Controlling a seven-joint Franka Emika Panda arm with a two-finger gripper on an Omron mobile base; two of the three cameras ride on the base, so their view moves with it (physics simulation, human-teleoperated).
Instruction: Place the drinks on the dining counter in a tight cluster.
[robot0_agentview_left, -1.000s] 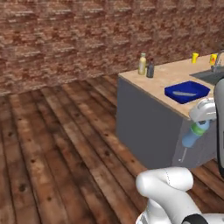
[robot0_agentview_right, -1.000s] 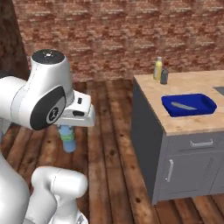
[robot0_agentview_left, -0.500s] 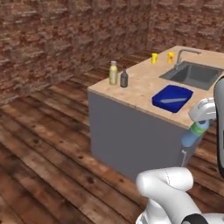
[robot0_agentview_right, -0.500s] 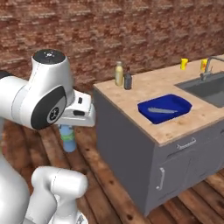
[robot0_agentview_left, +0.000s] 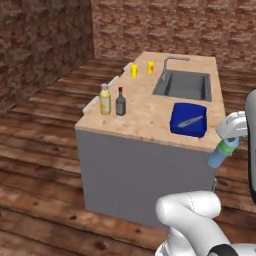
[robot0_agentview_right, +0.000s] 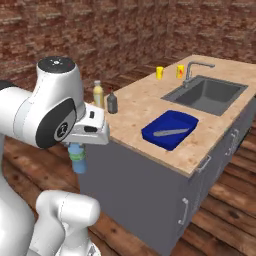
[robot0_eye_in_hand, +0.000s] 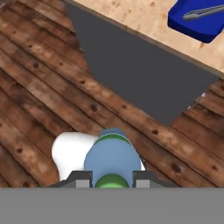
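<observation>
The gripper (robot0_eye_in_hand: 111, 178) is clamped on the blue bottle (robot0_eye_in_hand: 112, 159), which hangs below the hand beside the grey base of the dining counter (robot0_agentview_left: 150, 117), above the wood floor (robot0_agentview_left: 35, 155). The bottle's green label shows between the fingers (robot0_eye_in_hand: 80, 179). On the counter top, the yellow bottle (robot0_agentview_left: 105, 99) and the dark bottle (robot0_agentview_left: 120, 102) stand upright just beside each other near the corner. A blue tray (robot0_agentview_left: 188, 119) holding a utensil sits near the sink (robot0_agentview_left: 183, 85). Two yellow cups (robot0_agentview_left: 134, 70) stand beyond the faucet (robot0_agentview_left: 170, 62).
</observation>
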